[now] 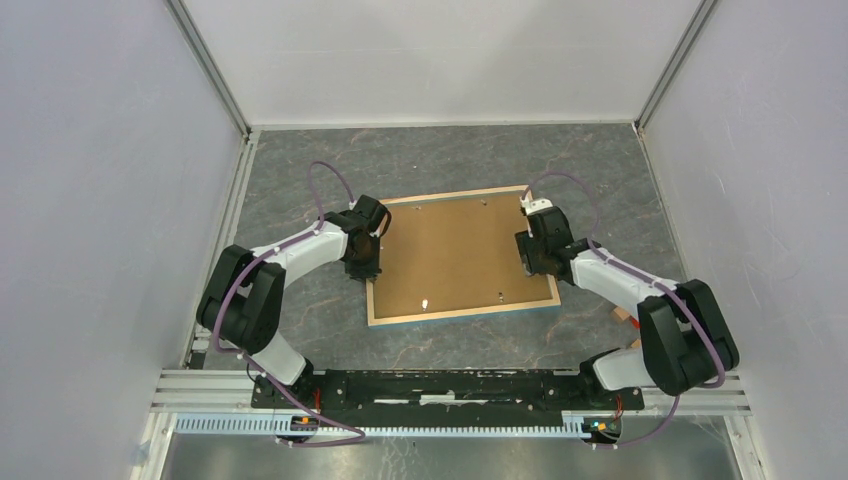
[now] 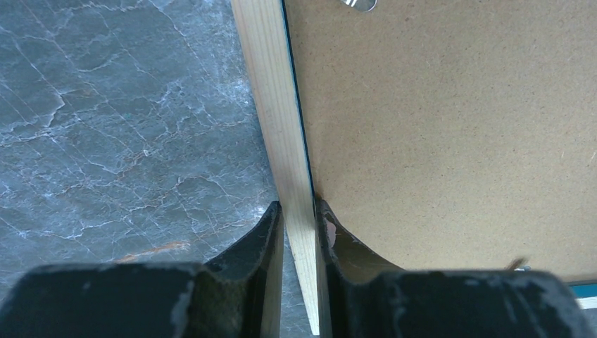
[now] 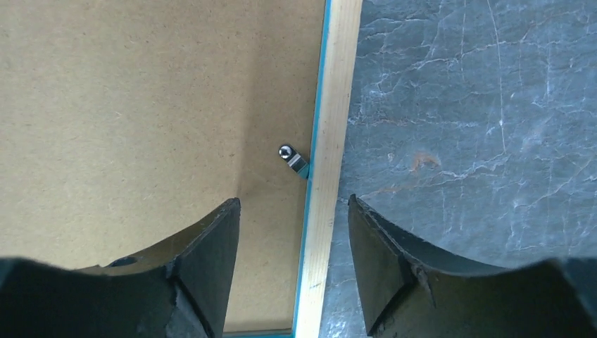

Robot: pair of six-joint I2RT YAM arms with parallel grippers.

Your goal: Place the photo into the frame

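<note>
The frame (image 1: 460, 312) lies back side up in the middle of the table, its light wood rim around the brown backing board (image 1: 455, 250). The photo is hidden. My left gripper (image 1: 365, 268) is at the frame's left edge. In the left wrist view it (image 2: 299, 211) is shut on the wood rim (image 2: 271, 91), one finger outside and one over the board (image 2: 450, 127). My right gripper (image 1: 528, 262) is at the right edge. In the right wrist view it (image 3: 293, 201) is open, straddling the rim (image 3: 338, 91) without touching it, near a metal clip (image 3: 294, 160).
Small wooden pieces (image 1: 625, 316) lie on the table by the right arm's elbow. White walls enclose the grey marble table (image 1: 300, 160) on three sides. A metal rail (image 1: 450, 400) runs along the near edge.
</note>
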